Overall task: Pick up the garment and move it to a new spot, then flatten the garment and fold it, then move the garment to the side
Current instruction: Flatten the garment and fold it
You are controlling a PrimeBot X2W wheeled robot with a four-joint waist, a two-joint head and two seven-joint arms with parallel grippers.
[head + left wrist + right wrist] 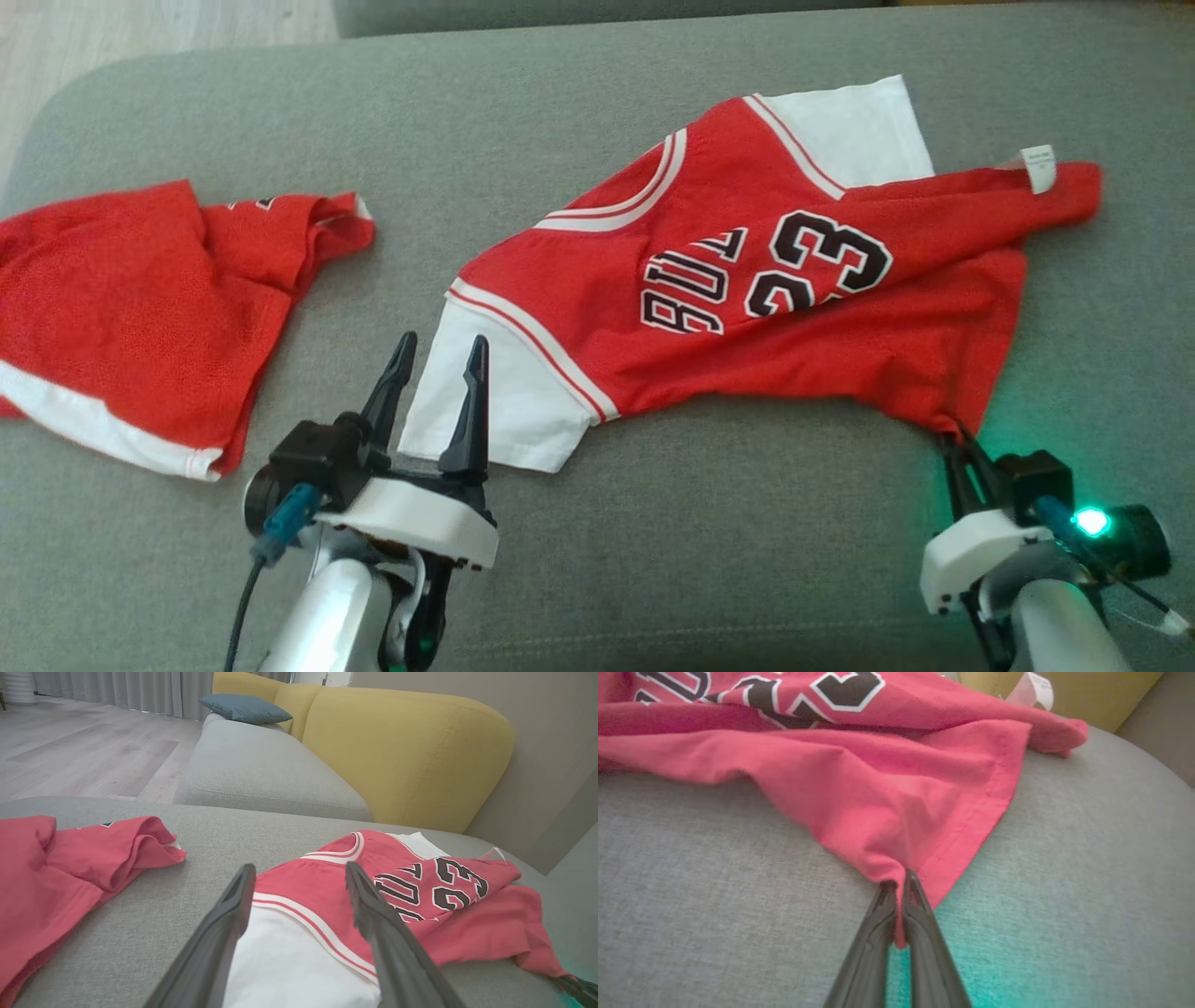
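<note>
Right gripper (899, 879): clamped on the hem corner of the jersey (747, 299), which lies crumpled on the grey cushion (653, 560), spreading ahead and left of that grip. Left gripper (444, 339): jaws wide, empty, tips at the white sleeve (495, 411). Red shorts (140, 308) lie to its left, apart

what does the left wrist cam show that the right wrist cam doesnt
Left wrist view, not the right: the open left gripper at the white sleeve of the red jersey, a second red garment lying apart on the seat, and a blue cushion and wood floor beyond.
Right wrist view, not the left: a close look at the right gripper shut on the jersey's hem corner, cloth pinched between its fingers.
Both: the jersey's black 23, its white tag, the grey seat and the yellow backrest.
</note>
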